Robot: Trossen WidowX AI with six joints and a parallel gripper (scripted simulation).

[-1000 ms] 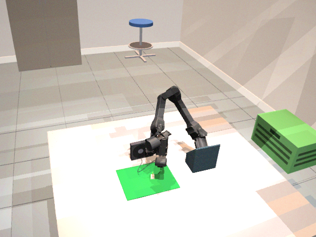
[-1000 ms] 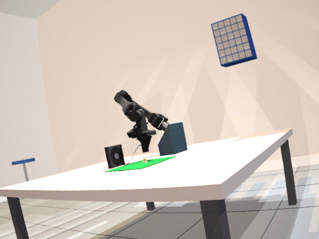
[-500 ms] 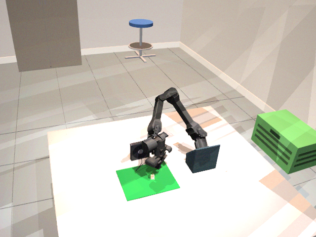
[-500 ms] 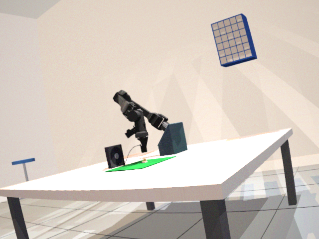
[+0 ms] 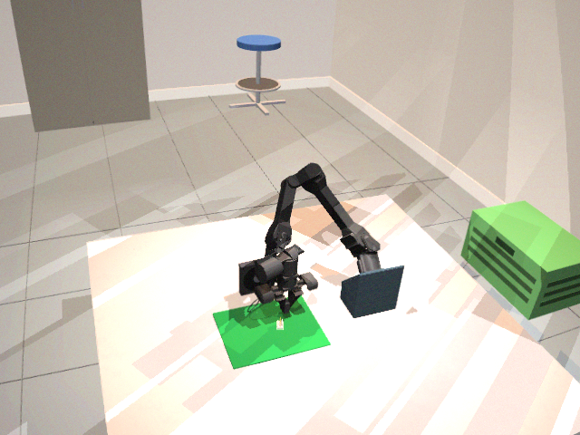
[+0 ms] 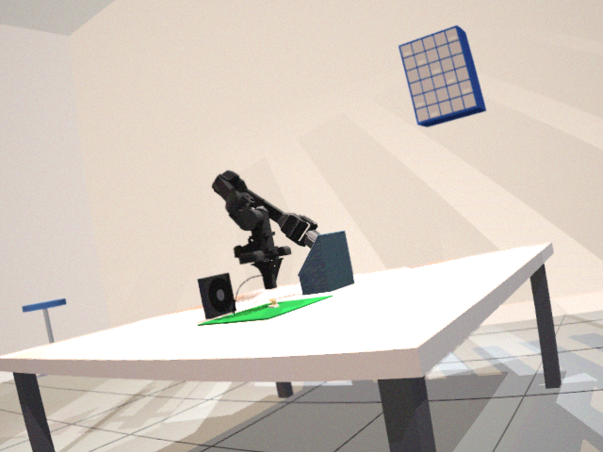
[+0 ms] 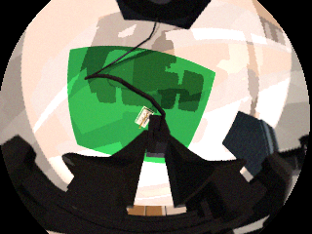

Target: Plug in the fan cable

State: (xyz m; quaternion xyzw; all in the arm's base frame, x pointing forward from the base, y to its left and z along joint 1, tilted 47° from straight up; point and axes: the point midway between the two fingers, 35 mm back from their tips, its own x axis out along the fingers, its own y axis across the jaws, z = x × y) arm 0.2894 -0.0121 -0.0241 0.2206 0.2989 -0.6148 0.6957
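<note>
Gripping the black plug (image 7: 157, 132) of the fan's cable (image 7: 128, 84), the gripper (image 5: 285, 309) (image 6: 269, 285) (image 7: 155, 133) has its fingertips closed on it above the green board (image 5: 247, 343) (image 6: 252, 315) (image 7: 102, 127). The white four-pin fan header (image 5: 278, 324) (image 6: 272, 306) (image 7: 144, 115) stands on the board, and the plug is near it, apart and raised above it. Off to one side of the header, by the board's edge, stands the black fan (image 5: 246, 277) (image 6: 217, 296) (image 7: 163, 11); to the other side, past the opposite edge, is the dark slant-topped block (image 5: 377, 292) (image 6: 328, 267) (image 7: 249, 141), with a strip of white table (image 5: 187, 388) (image 6: 272, 367) between block and board.
</note>
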